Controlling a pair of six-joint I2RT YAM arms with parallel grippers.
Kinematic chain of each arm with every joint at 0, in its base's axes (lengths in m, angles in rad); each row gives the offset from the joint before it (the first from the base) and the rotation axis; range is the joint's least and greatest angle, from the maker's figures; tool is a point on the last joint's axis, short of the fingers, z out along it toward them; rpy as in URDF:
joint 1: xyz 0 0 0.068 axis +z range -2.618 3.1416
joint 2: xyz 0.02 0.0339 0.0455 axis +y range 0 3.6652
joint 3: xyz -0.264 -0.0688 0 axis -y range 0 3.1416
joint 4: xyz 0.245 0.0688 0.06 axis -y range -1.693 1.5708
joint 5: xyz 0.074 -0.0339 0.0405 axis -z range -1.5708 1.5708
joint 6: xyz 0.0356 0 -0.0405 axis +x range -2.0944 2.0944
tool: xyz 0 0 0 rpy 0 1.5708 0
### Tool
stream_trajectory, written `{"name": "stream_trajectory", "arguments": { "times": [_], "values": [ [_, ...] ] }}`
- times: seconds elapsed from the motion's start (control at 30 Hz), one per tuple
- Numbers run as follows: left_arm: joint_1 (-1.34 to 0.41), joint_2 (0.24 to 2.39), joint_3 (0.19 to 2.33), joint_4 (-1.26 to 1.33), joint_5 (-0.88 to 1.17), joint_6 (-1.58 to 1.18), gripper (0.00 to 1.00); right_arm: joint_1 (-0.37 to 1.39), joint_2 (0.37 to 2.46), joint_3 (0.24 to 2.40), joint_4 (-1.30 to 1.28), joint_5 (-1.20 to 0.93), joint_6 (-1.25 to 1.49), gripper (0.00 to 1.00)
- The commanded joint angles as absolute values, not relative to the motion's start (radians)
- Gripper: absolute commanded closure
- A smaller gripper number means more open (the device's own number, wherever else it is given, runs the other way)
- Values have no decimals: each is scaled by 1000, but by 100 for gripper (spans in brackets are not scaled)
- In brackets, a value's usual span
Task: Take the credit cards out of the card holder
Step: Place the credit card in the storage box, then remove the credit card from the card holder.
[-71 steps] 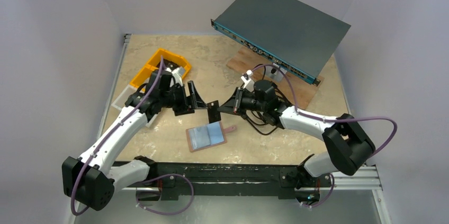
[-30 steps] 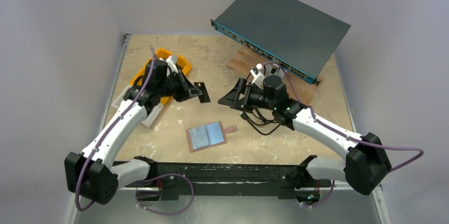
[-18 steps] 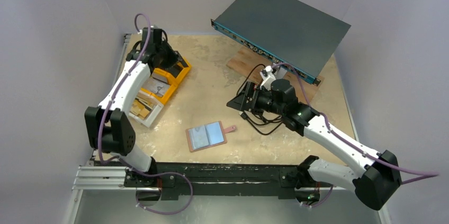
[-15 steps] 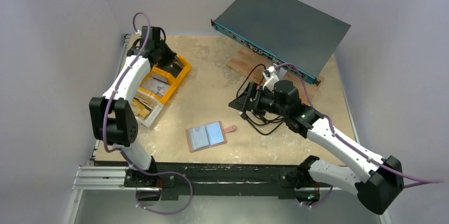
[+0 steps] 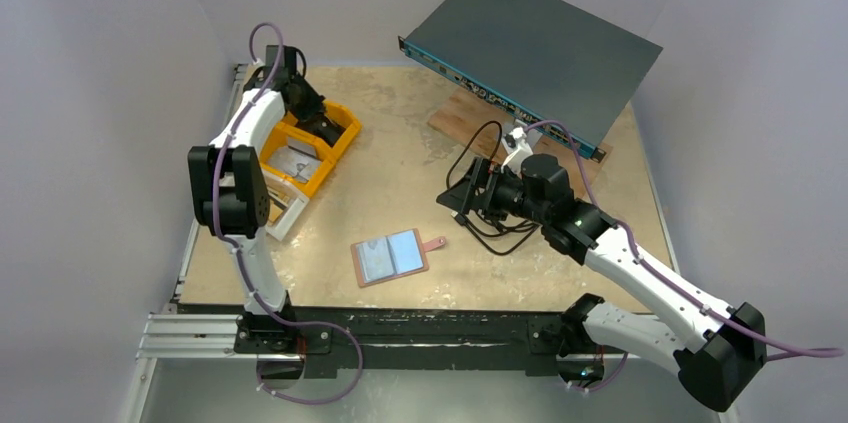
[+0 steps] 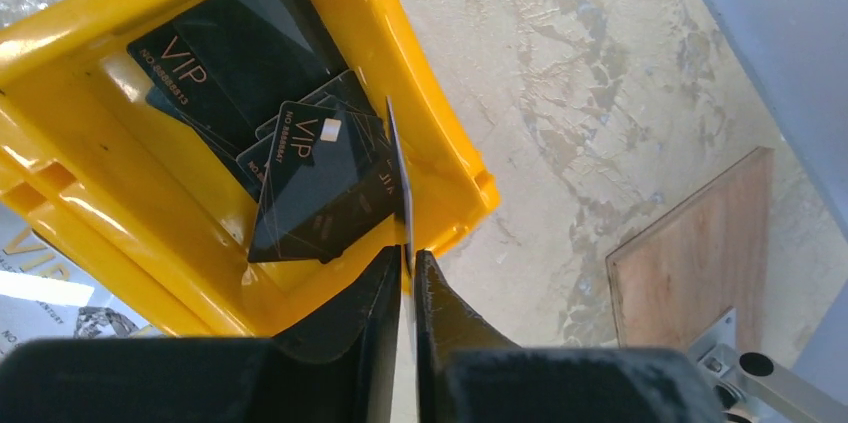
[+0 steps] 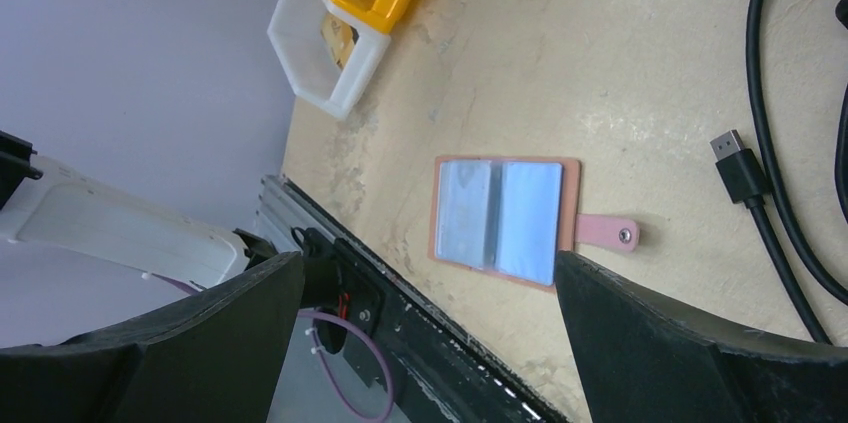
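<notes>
Mottled beige table [image 5: 400,143] carries everything, and we read the layout as a shuttle. The holder [image 5: 390,257] lies open, pale side up, at lower centre of the top view, and the bin [image 6: 440,158] sits at upper left. Our left claw [image 6: 405,261] pinches a dark card [image 6: 397,168] by its lower edge, nearly closed on it. The card stands edge-on above the bin's right wall, over the loose dark cards [image 6: 320,188] lying inside (each marked VIP). We judge that this thin-edge grip suits a drop: parting the fingers would let it fall in. Our right claw [image 5: 458,191] hangs spread wide and empty right of centre, well apart from the holder, its camera aimed at the pale panels. Whether those panels are cards in the pockets, we cannot tell.
</notes>
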State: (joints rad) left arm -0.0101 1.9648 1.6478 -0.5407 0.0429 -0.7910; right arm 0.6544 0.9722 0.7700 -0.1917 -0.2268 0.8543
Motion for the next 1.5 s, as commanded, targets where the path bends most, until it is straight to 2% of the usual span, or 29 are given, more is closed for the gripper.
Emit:
{"name": "stream_trajectory", "arguments": {
  "times": [0.0,0.1,0.13,0.27,0.37,0.6,0.97,1.2,1.47],
  "values": [
    [0,1981,1716,-531,71,-767,86,649,958,770,-187,-202,841,1],
    [0,1977,1721,-543,76,-758,66,649,968,767,-181,-207,840,1],
    [0,1973,1720,-549,76,-755,63,650,973,767,-180,-207,837,1],
    [0,1931,1709,-566,80,-738,50,650,997,767,-180,-203,827,1],
    [0,1870,1668,-570,92,-730,47,654,1019,766,-178,-191,812,1],
    [-19,1690,1547,-602,156,-744,45,713,1095,779,-161,-118,781,1],
    [-218,1273,1190,-761,74,-699,44,990,1371,892,-141,105,756,1],
    [-242,1063,967,-824,60,-695,44,1104,1583,1023,-164,171,727,15],
    [-239,1028,869,-910,-31,-730,43,1161,1775,1182,-235,212,724,29]
  ]
}}
